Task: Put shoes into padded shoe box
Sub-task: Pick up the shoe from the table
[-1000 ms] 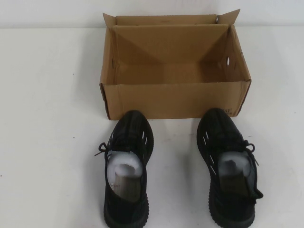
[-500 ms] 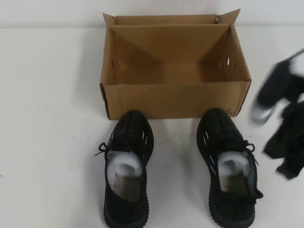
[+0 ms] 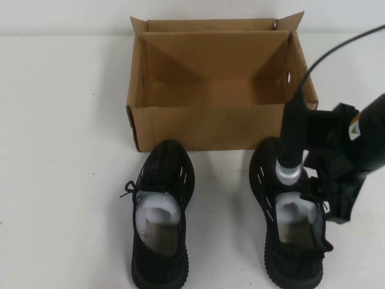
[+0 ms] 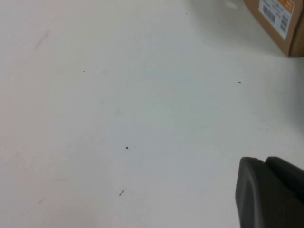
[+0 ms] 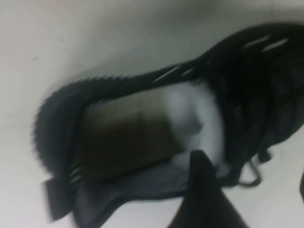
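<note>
High view: cardboard shoe box (image 3: 180, 126) sits open-topped at the back of the worktop (image 3: 60, 150), empty inside, so both shoes are not yet loaded. Left shoe (image 3: 160, 211) and right shoe (image 3: 292, 217) lie side by side just in front of it, well apart; long axes run front to back, toes at the box wall, heels toward the robot. Right gripper (image 3: 322, 192) hangs over the right shoe's collar, likely lining up a grasp; jaws hard to read here. Left gripper not seen.

Left wrist view: bare worktop, a labelled corner of the box, and a dark bit of the left gripper (image 4: 270, 190) low over the worktop; jaws, cannot tell.

Right wrist view: right shoe fills the view, white stuffing (image 5: 190, 114) showing. One dark finger (image 5: 204, 190) over the opening, the other at the frame edge: jaws spread wide, holding nothing.
</note>
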